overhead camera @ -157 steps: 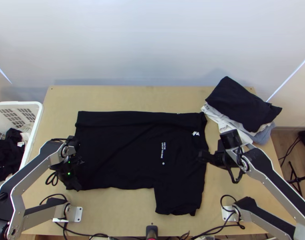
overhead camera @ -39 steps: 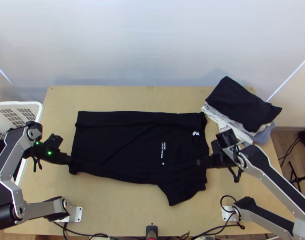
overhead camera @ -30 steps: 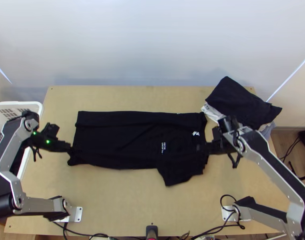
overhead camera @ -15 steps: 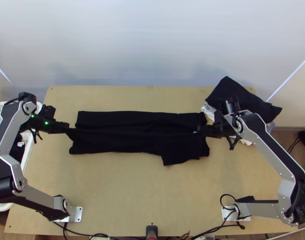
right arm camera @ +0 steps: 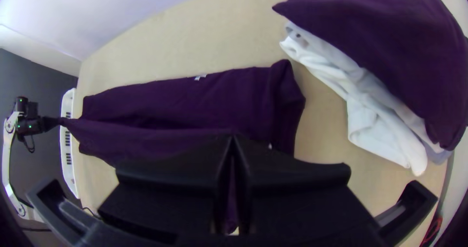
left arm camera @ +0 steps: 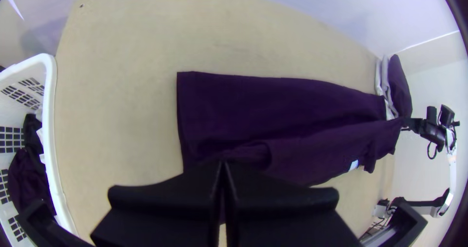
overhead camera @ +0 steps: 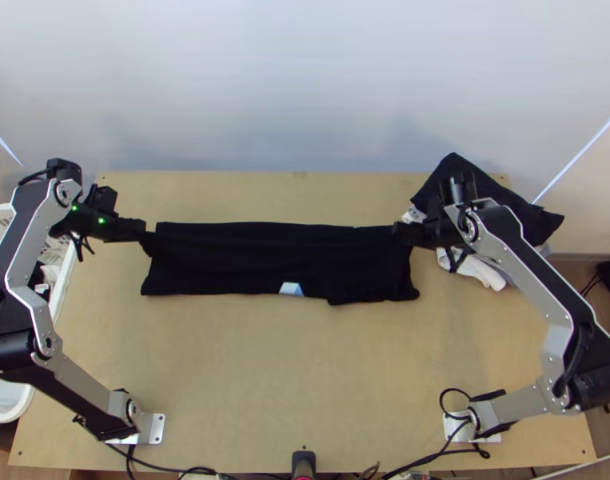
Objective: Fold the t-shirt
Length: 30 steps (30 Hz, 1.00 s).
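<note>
Across the table lies the black t-shirt (overhead camera: 249,268), a long narrow strip with its near layer lifted toward the far edge; a small light patch shows at its near edge. My left gripper (overhead camera: 145,234) is shut on the cloth at the strip's left end. At the right end my right gripper (overhead camera: 397,233) is shut on the cloth by the collar side. In the left wrist view the shirt (left arm camera: 292,105) runs away from my left gripper (left arm camera: 222,163). Between the grippers the held layer of the shirt (right arm camera: 146,140) stretches from my right gripper (right arm camera: 234,139).
A stack of folded clothes, black on top (overhead camera: 484,196) with white and grey-blue below, sits at the back right beside my right gripper. A white basket (overhead camera: 65,276) with dark clothes stands at the left edge. Bare table (overhead camera: 305,376) lies in front of the shirt.
Both grippers moved from the near half of the table toward the far edge, carrying the shirt's near side with them. The strip became narrower, and the chest print went out of sight.
</note>
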### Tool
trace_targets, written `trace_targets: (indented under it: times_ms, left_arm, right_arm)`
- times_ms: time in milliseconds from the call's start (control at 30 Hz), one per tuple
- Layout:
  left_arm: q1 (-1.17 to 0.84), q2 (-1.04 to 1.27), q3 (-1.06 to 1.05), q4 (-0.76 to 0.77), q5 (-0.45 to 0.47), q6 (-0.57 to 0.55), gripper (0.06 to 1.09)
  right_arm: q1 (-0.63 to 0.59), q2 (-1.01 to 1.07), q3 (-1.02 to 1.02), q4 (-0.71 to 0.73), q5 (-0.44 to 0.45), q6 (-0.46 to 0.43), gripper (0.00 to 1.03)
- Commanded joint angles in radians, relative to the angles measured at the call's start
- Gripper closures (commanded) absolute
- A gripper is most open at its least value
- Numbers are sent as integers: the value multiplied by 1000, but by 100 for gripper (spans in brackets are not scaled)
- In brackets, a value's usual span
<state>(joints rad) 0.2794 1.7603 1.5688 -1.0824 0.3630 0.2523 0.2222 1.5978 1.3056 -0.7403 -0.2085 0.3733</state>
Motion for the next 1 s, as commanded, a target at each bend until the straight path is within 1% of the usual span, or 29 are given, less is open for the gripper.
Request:
trace_targets:
  times_ms: [0,333,433,467,500,533,567,600,633,667,733,800,867,967]
  left_arm:
    - [-28,51,86,-5,-1,-22,105]
    - [-32,113,105,6,-22,-39,105]
    - [-32,130,103,33,-27,-54,104]
    - [-34,137,106,44,-29,-67,90]
    - [-36,153,122,39,-29,-71,70]
    - [-39,163,140,33,-29,-74,48]
    - [-40,171,158,39,-36,-81,33]
    - [-45,176,178,44,-65,-94,22]
    - [-46,169,183,68,-67,-97,11]
    - [-45,154,177,119,-67,-122,10]
    - [-29,114,149,207,-61,-157,10]
    - [-3,76,114,276,-45,-177,10]
    - [18,44,62,315,-41,-154,10]
    - [63,38,19,322,-25,-113,10]
  right_arm:
    - [8,96,90,56,21,1,100]
    - [16,208,150,110,63,-4,100]
    - [25,211,149,125,103,-5,100]
    - [28,206,147,131,121,-5,93]
    - [37,197,144,137,143,-7,72]
    - [43,188,138,142,164,-13,37]
    - [51,177,135,144,190,-14,2]
    - [59,165,132,156,235,-14,4]
    - [66,146,123,179,278,-19,3]
    - [71,123,112,203,313,-22,3]
    - [77,79,101,231,374,-22,3]
    - [77,31,87,240,385,-20,3]
    - [75,-15,66,240,383,-22,3]
    - [66,-76,14,240,382,-19,3]
